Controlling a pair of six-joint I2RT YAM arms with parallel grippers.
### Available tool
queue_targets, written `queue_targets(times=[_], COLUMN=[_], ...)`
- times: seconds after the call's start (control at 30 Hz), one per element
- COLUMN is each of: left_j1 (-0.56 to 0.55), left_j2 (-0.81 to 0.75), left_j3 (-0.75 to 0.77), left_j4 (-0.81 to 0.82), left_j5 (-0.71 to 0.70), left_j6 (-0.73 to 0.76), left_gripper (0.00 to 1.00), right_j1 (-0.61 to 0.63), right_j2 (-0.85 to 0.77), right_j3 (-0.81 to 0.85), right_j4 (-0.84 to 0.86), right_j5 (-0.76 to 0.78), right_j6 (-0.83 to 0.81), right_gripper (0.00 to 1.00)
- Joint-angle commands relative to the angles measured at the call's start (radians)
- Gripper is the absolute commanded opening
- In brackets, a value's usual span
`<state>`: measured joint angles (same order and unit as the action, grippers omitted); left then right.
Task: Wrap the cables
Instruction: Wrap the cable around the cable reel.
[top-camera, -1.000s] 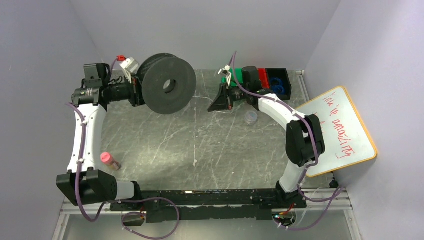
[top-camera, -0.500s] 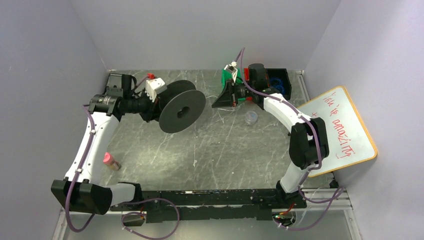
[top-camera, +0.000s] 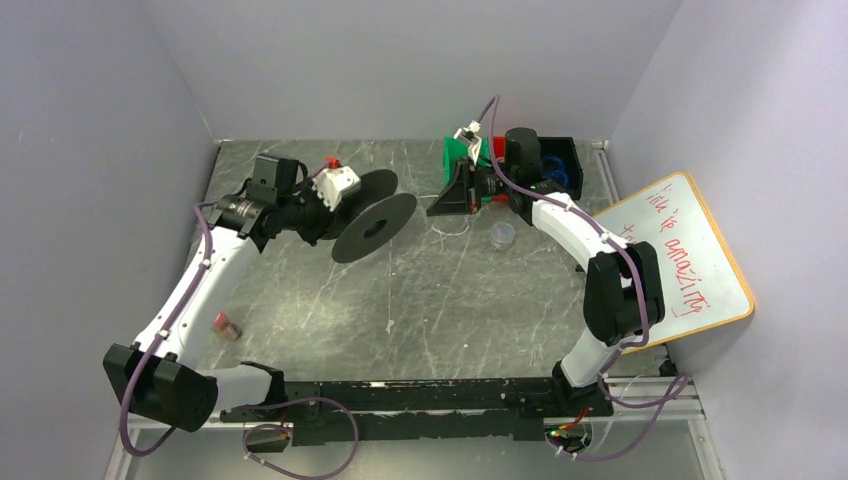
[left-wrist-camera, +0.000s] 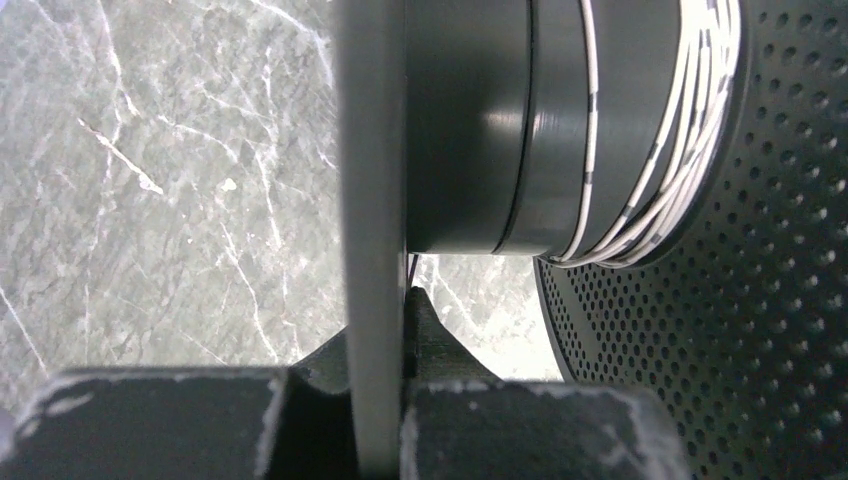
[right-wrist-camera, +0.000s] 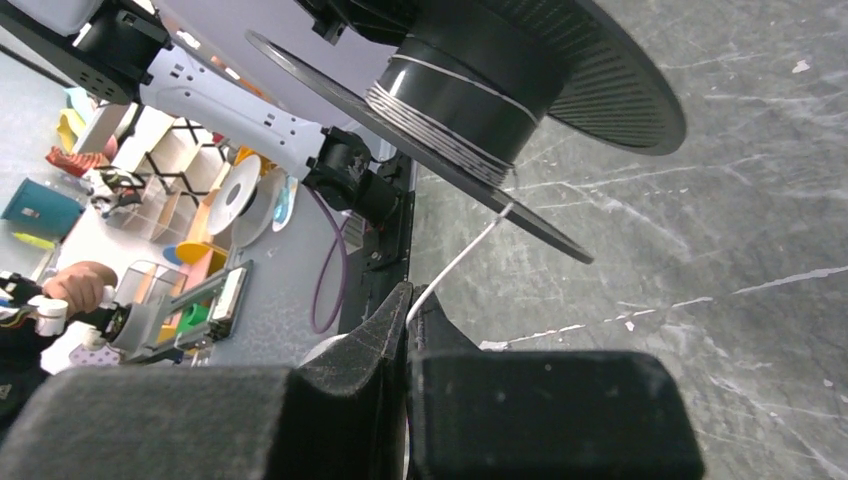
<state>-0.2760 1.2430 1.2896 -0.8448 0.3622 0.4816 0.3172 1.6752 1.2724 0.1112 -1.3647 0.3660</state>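
My left gripper (top-camera: 322, 214) is shut on one flange of a black spool (top-camera: 372, 222) and holds it tilted above the table. In the left wrist view the gripper (left-wrist-camera: 378, 330) clamps the flange edge (left-wrist-camera: 372, 180); white cable (left-wrist-camera: 640, 190) is wound on the hub. My right gripper (top-camera: 443, 203) is shut on the thin white cable (right-wrist-camera: 455, 265), which runs from its fingertips up to the spool (right-wrist-camera: 470, 95) in the right wrist view. The cable is only faintly visible in the top view.
A small clear cup (top-camera: 502, 235) stands right of centre. Green, red and black bins (top-camera: 545, 160) sit at the back right. A whiteboard (top-camera: 680, 260) leans at the right. A pink-capped bottle (top-camera: 224, 324) lies at the left front.
My left arm has swung the spool rightward and down, turning it from face-on to a tilt. My right gripper has shifted slightly right and back, still pinching the cable.
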Motion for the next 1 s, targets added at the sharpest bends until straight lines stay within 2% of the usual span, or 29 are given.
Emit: queue_targets(times=[0.0, 0.13, 0.4, 0.53, 0.83, 0.97], left_j1=[-0.02, -0.053, -0.146, -0.186, -0.238, -0.245], left_j2=[0.018, 0.042, 0.081, 0.11, 0.212, 0.242], left_j3=[-0.006, -0.018, -0.01, -0.007, 0.05, 0.074], left_j4=[0.13, 0.17, 0.18, 0.189, 0.177, 0.179], left_j5=[-0.164, -0.26, -0.427, -0.528, -0.712, -0.78], left_j6=[-0.072, -0.098, -0.1, -0.115, -0.202, -0.234], left_gripper=[0.02, 0.02, 0.02, 0.02, 0.02, 0.02], right_j1=[-0.011, -0.003, 0.021, 0.038, 0.084, 0.108], right_j2=[-0.041, -0.04, -0.054, -0.076, -0.104, -0.123], right_j3=[-0.02, -0.053, -0.055, -0.052, -0.038, -0.019], right_j4=[0.173, 0.301, 0.335, 0.286, 0.207, 0.105], right_j5=[-0.059, -0.069, -0.073, -0.058, -0.048, -0.019], right_j6=[0.111, 0.218, 0.244, 0.195, 0.113, 0.025], right_gripper=[0.05, 0.06, 0.05, 0.0, 0.0, 0.01])
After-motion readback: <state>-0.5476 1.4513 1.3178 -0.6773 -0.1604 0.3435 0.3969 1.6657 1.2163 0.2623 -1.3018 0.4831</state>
